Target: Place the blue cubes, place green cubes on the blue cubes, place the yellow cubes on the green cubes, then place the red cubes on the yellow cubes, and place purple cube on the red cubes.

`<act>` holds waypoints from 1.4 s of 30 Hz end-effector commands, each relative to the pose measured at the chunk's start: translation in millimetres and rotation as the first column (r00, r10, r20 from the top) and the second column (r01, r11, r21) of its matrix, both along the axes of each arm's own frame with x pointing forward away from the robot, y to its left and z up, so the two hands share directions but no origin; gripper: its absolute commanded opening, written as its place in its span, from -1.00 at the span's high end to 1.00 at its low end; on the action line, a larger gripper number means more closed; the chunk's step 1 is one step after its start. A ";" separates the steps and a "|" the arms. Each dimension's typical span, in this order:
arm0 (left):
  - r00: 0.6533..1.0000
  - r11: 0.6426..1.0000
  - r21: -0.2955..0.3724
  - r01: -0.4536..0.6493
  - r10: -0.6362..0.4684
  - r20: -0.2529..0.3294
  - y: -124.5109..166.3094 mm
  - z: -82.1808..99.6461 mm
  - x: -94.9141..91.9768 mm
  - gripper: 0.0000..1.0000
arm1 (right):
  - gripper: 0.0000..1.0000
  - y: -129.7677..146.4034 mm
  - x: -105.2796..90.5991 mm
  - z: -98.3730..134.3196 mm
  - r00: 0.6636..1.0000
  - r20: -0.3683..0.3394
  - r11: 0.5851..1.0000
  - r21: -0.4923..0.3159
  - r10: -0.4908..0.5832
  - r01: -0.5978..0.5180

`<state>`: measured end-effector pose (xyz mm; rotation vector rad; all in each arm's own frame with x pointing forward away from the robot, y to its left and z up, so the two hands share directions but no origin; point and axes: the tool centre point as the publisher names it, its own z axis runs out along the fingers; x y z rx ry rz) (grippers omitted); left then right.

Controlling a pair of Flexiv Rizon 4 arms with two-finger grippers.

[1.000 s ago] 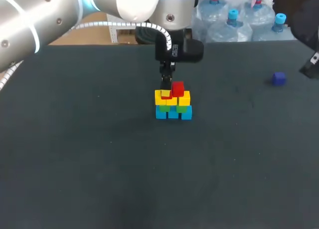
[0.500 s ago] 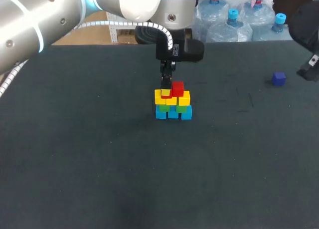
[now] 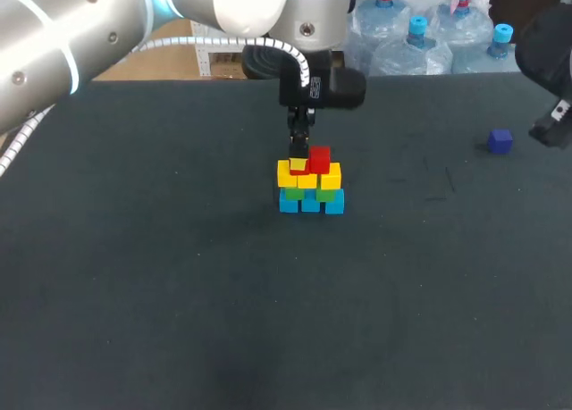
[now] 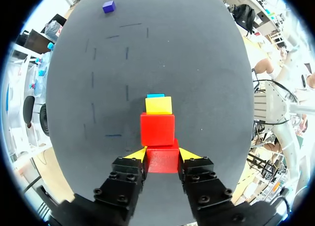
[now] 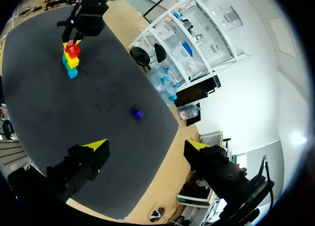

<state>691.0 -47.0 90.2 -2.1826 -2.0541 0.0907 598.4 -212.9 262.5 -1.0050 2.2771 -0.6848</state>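
- Pinching a red cube, the left gripper held it atop the yellow cubes; the red step seemed in hand.
- The right gripper stood spread, empty.
- Next likely needed a clean release, then the far-off purple cube.

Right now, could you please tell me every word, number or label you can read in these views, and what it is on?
No text is readable.
Cube stack, purple cube: no print showing.
Left gripper: in the head view, a pale label on its housing, too small to read.
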 end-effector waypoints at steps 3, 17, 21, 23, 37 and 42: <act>1.000 1.000 0.002 0.003 -0.003 -0.003 1.3 3.4 -0.1 1.00 | -1.00 -0.8 0.8 -1.6 1.000 0.001 1.000 0.004 0.004 -0.004; 1.000 1.000 0.014 0.002 -0.002 -0.004 1.7 -0.7 0.8 1.00 | -1.00 -1.0 -0.6 -3.0 1.000 0.003 1.000 0.014 0.004 -0.004; 1.000 1.000 0.015 0.003 -0.003 -0.004 1.1 -0.7 0.5 1.00 | -1.00 -1.1 -0.8 -4.1 1.000 0.001 1.000 0.017 0.005 -0.005; 1.000 1.000 0.015 0.003 -0.003 -0.004 0.9 -0.9 0.4 1.00 | -1.00 -0.7 -0.6 -4.8 1.000 -0.001 1.000 0.018 0.007 -0.007; 1.000 1.000 0.010 0.010 -0.010 -0.018 1.2 -1.6 0.6 0.26 | -1.00 0.5 1.6 -4.9 1.000 -0.001 1.000 0.025 0.015 -0.015; 1.000 1.000 0.007 0.011 -0.011 -0.023 1.2 -1.7 0.6 -1.00 | -1.00 1.4 2.7 -4.7 1.000 -0.001 0.999 0.026 0.019 -0.019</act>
